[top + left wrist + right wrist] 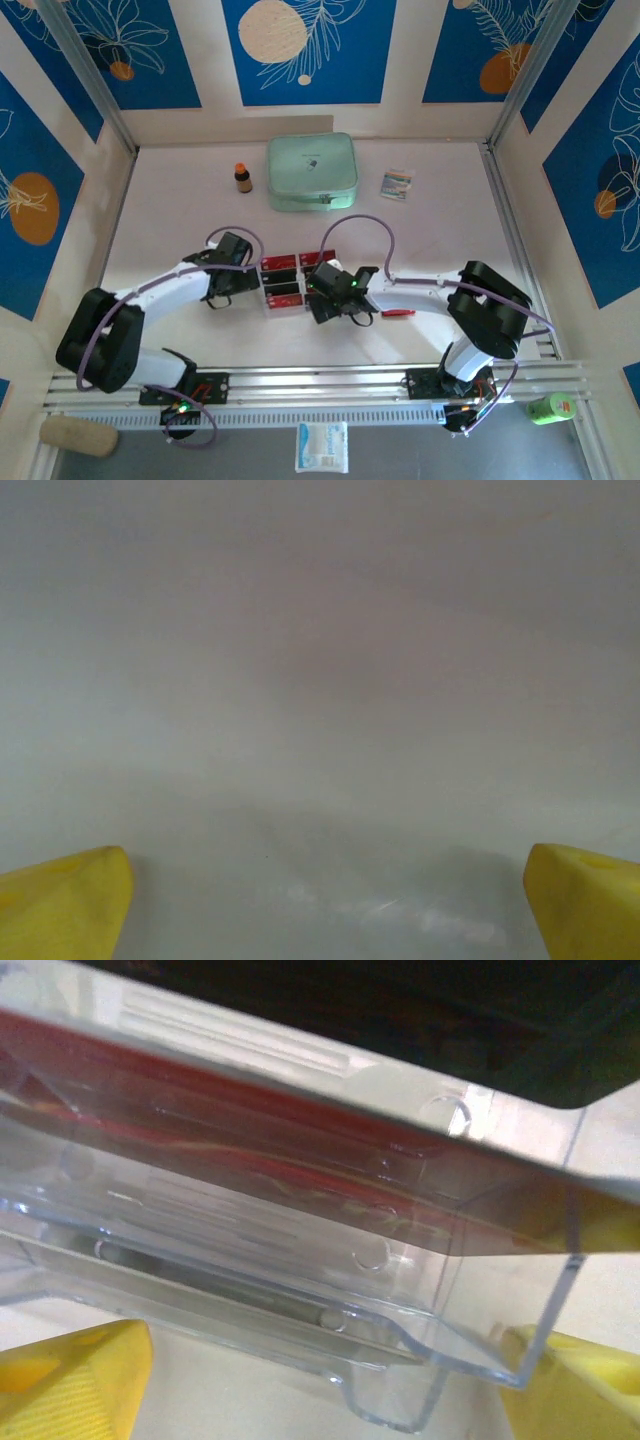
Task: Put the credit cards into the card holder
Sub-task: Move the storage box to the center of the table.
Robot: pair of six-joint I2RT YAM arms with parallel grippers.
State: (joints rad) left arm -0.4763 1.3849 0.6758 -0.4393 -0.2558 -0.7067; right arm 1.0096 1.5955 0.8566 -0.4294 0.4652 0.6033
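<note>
The card holder (282, 285) is a clear stepped plastic stand at mid-table, and several red and black credit cards (280, 264) sit in its tiers. One more red card (397, 313) lies flat on the table beside the right arm. My right gripper (313, 291) is at the holder's right side. Up close, the clear holder (300, 1260) with red cards (200, 1110) behind its wall lies just ahead of my open right gripper (330, 1390), its corner near the right fingertip (580, 1390). My left gripper (253, 270) is at the holder's left side. It stands wide open (325, 900) over bare pale surface.
A mint-green case (311, 172) stands at the back centre. A small brown bottle (243, 178) is to its left and a striped packet (397, 184) to its right. Metal rails (330, 380) run along the near edge, and the booth walls close in on both sides.
</note>
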